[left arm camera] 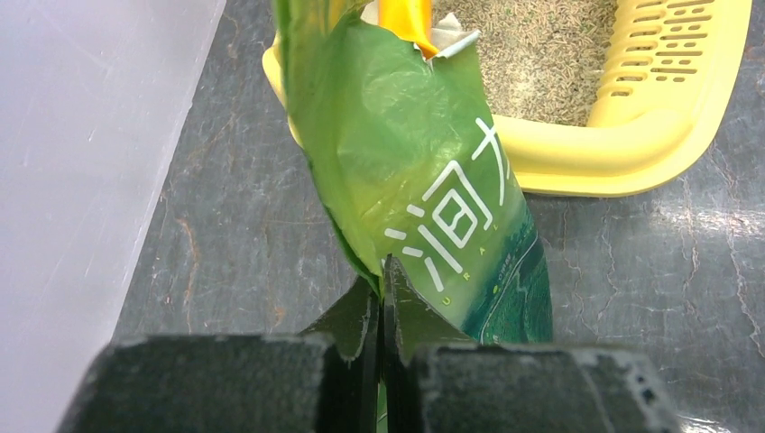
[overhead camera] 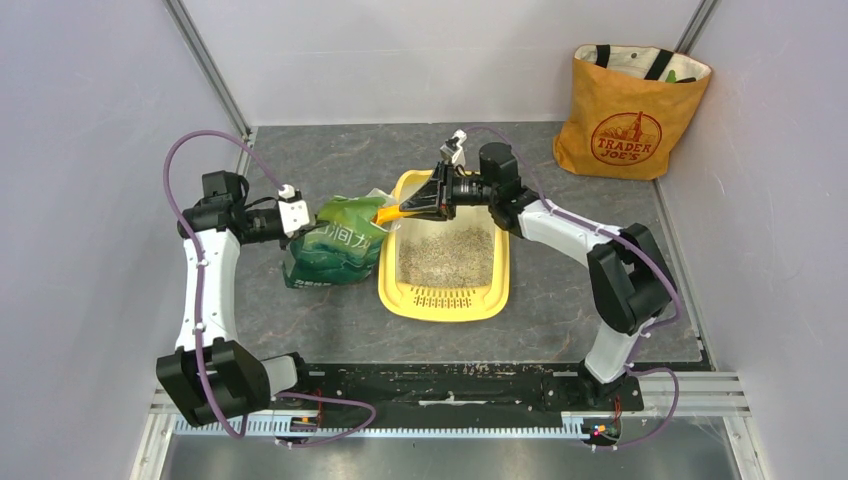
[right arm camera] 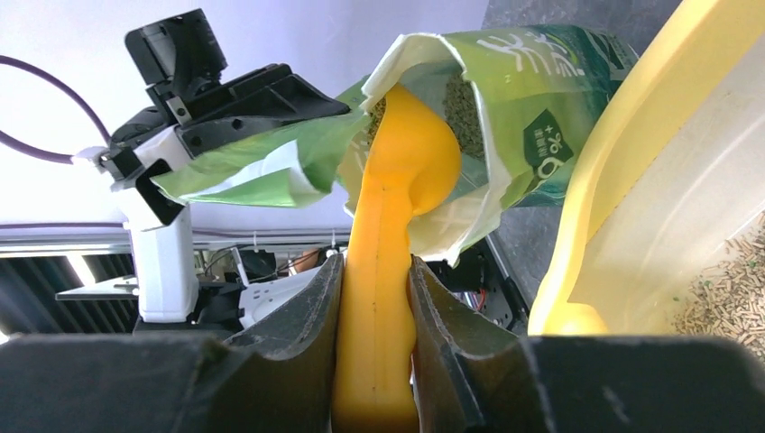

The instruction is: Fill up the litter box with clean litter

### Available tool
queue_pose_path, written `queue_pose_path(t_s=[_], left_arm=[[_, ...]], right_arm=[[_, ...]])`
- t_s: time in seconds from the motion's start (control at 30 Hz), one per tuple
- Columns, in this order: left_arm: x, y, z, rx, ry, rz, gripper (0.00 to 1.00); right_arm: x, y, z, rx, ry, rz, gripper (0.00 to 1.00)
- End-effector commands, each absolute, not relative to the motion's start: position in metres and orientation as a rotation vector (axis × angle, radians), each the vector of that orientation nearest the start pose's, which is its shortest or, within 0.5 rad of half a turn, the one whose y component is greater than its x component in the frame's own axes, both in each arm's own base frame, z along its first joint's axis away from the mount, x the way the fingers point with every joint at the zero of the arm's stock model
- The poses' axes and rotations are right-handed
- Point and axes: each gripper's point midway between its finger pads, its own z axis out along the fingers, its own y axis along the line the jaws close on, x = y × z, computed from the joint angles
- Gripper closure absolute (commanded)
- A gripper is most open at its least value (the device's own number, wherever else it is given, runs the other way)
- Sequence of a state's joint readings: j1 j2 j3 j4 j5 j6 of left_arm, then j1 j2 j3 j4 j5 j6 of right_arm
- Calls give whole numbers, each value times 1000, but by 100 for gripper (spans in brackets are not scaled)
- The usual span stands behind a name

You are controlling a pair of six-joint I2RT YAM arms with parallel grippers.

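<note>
Pinching the crinkled edge of the green bag (overhead camera: pixel 335 248), the left end effector (overhead camera: pixel 306 216) holds it just left of the litter box (overhead camera: pixel 445 301). The box lies on the worktop (overhead camera: pixel 570 290) with its slotted grate at the near end. The bag's open mouth faces the box's far left corner. Above that corner, the right end effector (overhead camera: pixel 428 203) has its fingers clamped on the handle of the orange-yellow scoop (overhead camera: pixel 396 212), whose bowl sits inside the bag mouth. Clean litter (overhead camera: pixel 448 255) covers only the near part of the box floor. An orange tote bag (overhead camera: pixel 620 110) stands well beyond the box's far right.
</note>
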State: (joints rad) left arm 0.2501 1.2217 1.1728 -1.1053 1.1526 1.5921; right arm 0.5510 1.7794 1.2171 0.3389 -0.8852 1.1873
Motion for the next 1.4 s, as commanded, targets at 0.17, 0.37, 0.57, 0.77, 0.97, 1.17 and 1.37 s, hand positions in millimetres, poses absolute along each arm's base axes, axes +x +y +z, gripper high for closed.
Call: queue_pose_path(t_s=[0.17, 0.37, 0.57, 0.77, 0.97, 1.17, 1.37], left_arm=[[290, -85, 269, 1481, 1210, -356, 98], [290, -85, 268, 1483, 1212, -354, 98], [291, -85, 270, 1485, 1208, -354, 98], [291, -86, 270, 1484, 1211, -357, 98], [292, -86, 270, 1486, 1211, -357, 98], [292, -88, 271, 1487, 1210, -363, 98], [292, -88, 270, 1491, 1215, -366, 98]], right_arm=[[300, 347, 283, -146, 2089, 1955, 100], [302, 328, 272, -99, 2102, 1931, 100], [300, 315, 273, -77, 2096, 1924, 100], [302, 301, 267, -38, 2104, 1906, 100], [302, 290, 262, -10, 2111, 1890, 100], [302, 280, 258, 18, 2114, 1877, 100], [304, 270, 259, 42, 2111, 1869, 100]])
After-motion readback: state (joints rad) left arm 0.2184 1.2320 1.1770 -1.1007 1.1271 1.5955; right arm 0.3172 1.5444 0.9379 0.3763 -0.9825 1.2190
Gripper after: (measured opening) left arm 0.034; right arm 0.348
